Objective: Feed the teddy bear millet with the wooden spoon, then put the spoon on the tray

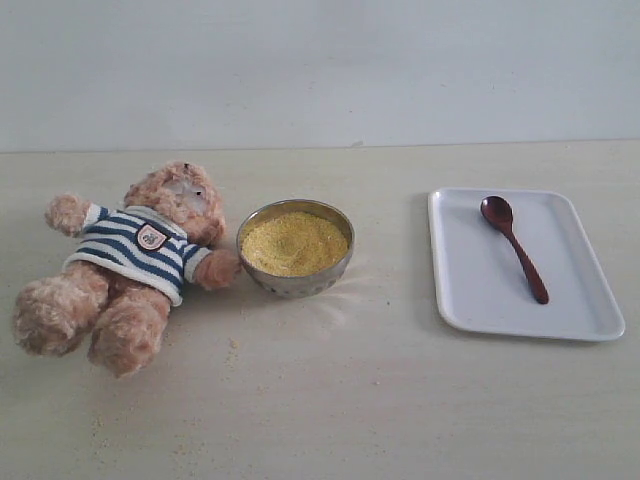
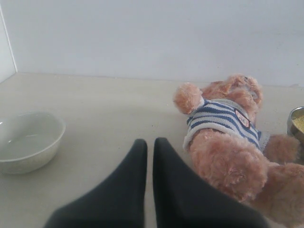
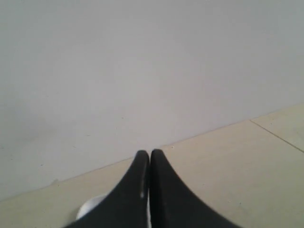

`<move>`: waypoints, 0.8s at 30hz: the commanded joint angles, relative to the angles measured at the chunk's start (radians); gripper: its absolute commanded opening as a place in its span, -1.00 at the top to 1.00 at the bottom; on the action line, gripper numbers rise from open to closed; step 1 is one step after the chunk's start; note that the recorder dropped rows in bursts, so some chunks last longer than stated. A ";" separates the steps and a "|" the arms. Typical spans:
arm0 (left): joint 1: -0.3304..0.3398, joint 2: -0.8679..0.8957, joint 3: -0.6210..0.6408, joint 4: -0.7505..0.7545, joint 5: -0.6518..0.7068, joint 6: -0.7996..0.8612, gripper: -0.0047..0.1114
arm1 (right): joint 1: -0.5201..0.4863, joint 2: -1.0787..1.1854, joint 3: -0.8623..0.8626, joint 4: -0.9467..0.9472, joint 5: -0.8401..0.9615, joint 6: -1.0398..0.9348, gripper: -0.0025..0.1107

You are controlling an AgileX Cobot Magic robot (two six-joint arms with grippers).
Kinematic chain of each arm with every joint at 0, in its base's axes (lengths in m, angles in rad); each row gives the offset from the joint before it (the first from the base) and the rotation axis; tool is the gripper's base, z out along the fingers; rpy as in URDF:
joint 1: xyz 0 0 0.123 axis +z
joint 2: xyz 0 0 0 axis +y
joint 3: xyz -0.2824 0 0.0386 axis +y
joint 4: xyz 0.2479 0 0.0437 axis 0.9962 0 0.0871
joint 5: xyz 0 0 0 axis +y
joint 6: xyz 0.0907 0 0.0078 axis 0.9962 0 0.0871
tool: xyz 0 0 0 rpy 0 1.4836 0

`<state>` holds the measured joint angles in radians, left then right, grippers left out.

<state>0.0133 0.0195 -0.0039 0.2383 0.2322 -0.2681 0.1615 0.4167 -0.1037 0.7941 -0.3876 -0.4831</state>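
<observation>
Exterior view first, says the desk: what holds what?

Me: Pictured centre, a shiny metal bowl (image 1: pixel 296 284) heaped with yellow millet (image 1: pixel 294 243). At right, a white tray (image 1: pixel 480 295) carries the wooden spoon (image 1: pixel 513 246), lying diagonally with its oval end toward the wall and its handle toward the near right corner. The left wrist view adds a white bowl (image 2: pixel 28 159) on the bench (image 1: pixel 380 400), well apart from the bear.

Desk: And around them?

Me: The teddy bear (image 1: pixel 125 265) lies sprawled at left in its striped sweater, one paw touching the metal bowl's wall. Loose grains (image 1: pixel 234 346) dot the bench in front of bear and bowl. The millet bowl stands between bear and tray; the spoon lies in plain sight.

Desk: Your claws?

Me: My left claw (image 2: pixel 149 142) is pinched narrow, only a slit between the tips. It holds nothing and hangs well above the bench, back from the bear. My right claw (image 3: pixel 150 153) is likewise pressed together and grips nothing, facing the pale wall. A white edge below it is too cut off to name.
</observation>
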 commanded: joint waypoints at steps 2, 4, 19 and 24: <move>0.002 0.004 0.004 -0.011 -0.008 0.000 0.83 | -0.002 0.002 0.002 0.013 0.010 -0.013 0.96; 0.002 0.004 0.004 -0.011 -0.008 0.000 0.83 | -0.002 0.002 0.002 0.013 0.010 -0.013 0.96; 0.002 0.005 0.004 -0.011 -0.006 -0.001 0.83 | -0.158 -0.265 0.104 0.053 0.261 -0.255 0.96; 0.002 0.005 0.004 -0.011 -0.006 -0.001 0.83 | -0.192 -0.294 0.104 0.054 0.243 -0.386 0.96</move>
<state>0.0133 0.0195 -0.0039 0.2383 0.2322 -0.2681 -0.0179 0.1303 -0.0036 0.8490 -0.1435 -0.8080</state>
